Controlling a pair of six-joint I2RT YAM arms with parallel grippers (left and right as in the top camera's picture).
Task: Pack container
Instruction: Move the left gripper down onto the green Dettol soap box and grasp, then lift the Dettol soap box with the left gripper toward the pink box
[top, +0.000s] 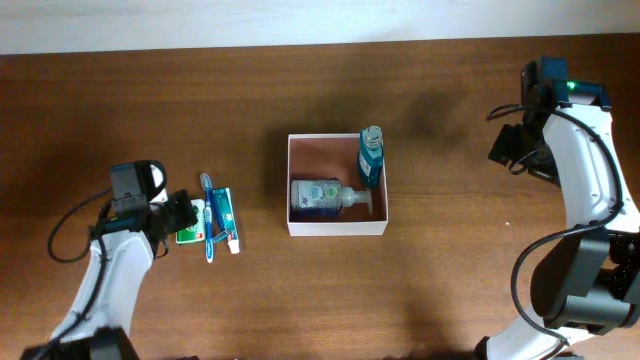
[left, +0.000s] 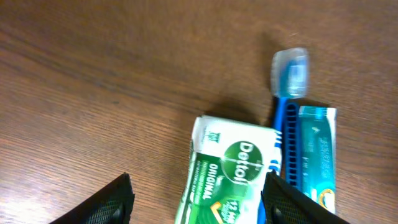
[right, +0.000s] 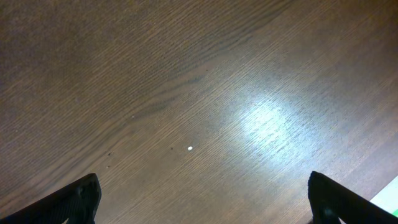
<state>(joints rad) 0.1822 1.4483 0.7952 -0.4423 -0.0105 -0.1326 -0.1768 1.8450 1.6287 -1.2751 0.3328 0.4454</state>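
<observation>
Overhead looks down; 2 wrist cameras near table (top: 420, 290); left probably shares soap (left: 227, 171).

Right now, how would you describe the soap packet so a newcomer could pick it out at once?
Left of the white-walled container in the middle of the table lies a small cluster of toiletries. The soap packet is the piece farthest from the container. It alone is green and white, marked Dettol; the toothbrush and toothpaste tube beside it are blue.
</observation>
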